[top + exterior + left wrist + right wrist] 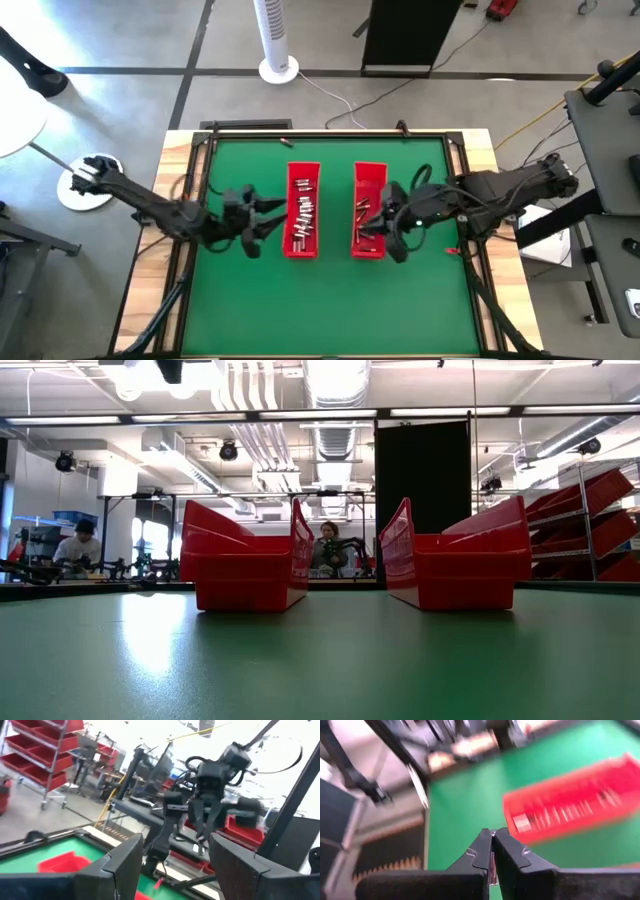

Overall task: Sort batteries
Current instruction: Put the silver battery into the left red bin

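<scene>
High view: I am working from the two sides, both my arms reaching in toward the two trays.
Right pincer [493, 851]: I am holding it pinched shut over the near end of the right tray [371, 178]; a thin silvery sliver is showing between the tips, but I cannot tell whether it is a battery.
Left pincer [172, 865]: I am holding it half open and empty, just beside the left tray [303, 172], on its outer side.
Batteries [304, 214]: they are lying in both trays, more in the left one, mostly crosswise to each tray's long axis.
Nearer arm: my left is nearer the fuller pile, which lies toward the table's middle from it.
Count: two red trays, two arms; the batteries are too small to count.
</scene>
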